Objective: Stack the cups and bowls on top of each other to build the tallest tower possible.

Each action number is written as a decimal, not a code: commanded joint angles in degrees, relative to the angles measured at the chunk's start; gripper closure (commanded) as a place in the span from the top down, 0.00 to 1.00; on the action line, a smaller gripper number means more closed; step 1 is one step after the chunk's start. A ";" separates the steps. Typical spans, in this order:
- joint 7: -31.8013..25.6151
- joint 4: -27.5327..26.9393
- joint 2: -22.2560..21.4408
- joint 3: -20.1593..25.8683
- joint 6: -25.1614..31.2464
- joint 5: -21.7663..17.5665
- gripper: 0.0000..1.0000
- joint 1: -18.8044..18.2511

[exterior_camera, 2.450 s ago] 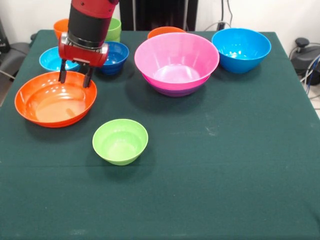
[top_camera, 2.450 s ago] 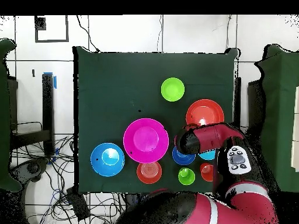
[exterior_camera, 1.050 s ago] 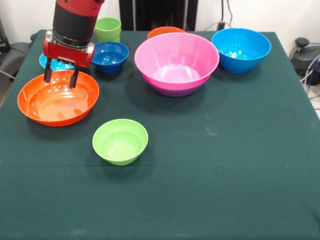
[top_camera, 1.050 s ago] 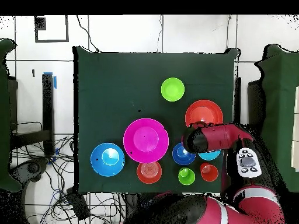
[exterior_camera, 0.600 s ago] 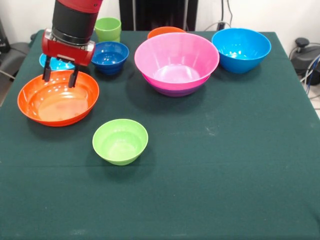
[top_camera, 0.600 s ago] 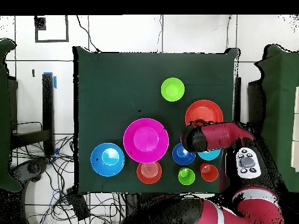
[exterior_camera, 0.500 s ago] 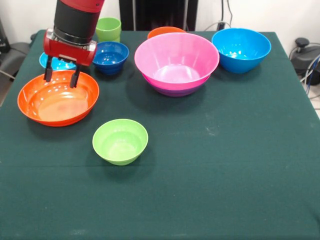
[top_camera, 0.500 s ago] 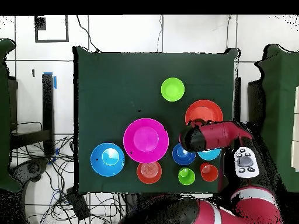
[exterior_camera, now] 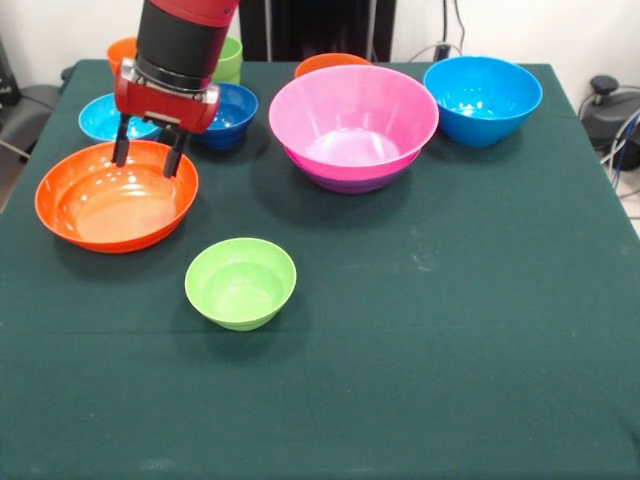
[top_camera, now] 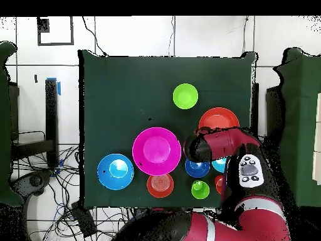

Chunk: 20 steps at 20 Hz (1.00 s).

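My gripper is open and empty. Its two fingers hang over the far rim of the wide shallow orange bowl, which also shows in the overhead view. I cannot tell if they touch it. The tower is the pink bowl nested in the purple bowl. The big blue bowl stands far right. A small lime-green bowl sits in front. Small light-blue and dark-blue bowls, the lime-green cup and an orange cup stand behind the arm. A small orange bowl peeks from behind the pink one.
The red and black arm reaches over the small bowls and cups at the robot's side. The green table ends close to the left of the wide orange bowl. Cables and equipment lie off the table's right side.
In the front view the gripper has moved to the right along the orange bowl's far rim, back to about where it was 2.5 s ago. It is still open. The bowls have barely shifted.
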 commanded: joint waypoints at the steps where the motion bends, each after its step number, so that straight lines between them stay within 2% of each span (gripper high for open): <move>1: 1.60 2.22 1.52 3.60 2.86 1.72 1.00 0.87; 9: -4.68 1.46 0.75 7.04 5.12 1.98 1.00 -3.76; 20: -0.89 2.93 -0.11 5.25 4.51 2.06 1.00 -1.15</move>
